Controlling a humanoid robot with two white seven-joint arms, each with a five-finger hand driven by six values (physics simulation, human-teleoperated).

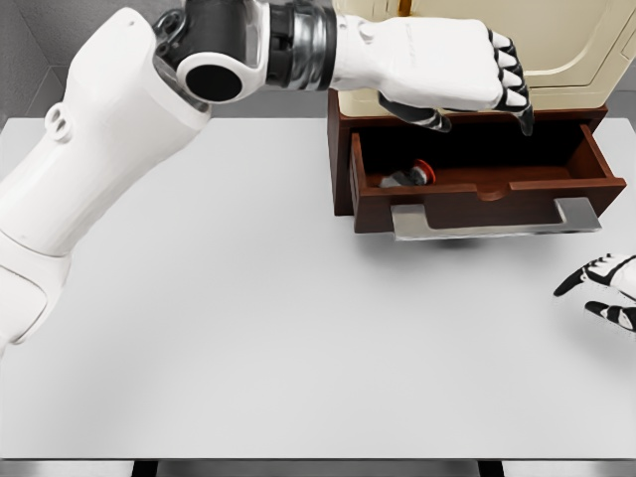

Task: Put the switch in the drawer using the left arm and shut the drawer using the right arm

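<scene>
**A:** Down at the near right edge of the table [248, 348], the right hand [606, 288] just pokes into view. Only a few black-tipped fingers show, spread loose and holding nothing, resting low over the tabletop.

**B:** Yep. And the left arm [89, 169] comes in from the lower left and swings all the way across to the far right?

**A:** Right. Moving back from there, the drawer [487, 189] is pulled out, dark reddish wood with a flat grey handle [494, 221] along the front. The switch [409, 177] lies inside it, in the left front corner, a small grey thing with a red bit on it.

**B:** So the hand isn't on it?

**A:** Nope. The left hand [452, 75] hangs above the drawer, well apart from the switch, fingers curled loosely downward with nothing in them. Fingertips point into the drawer opening.

**B:** What's behind it?

**A:** A cream-coloured cabinet [576, 45] sits on top of the drawer's housing, farthest back.
</scene>
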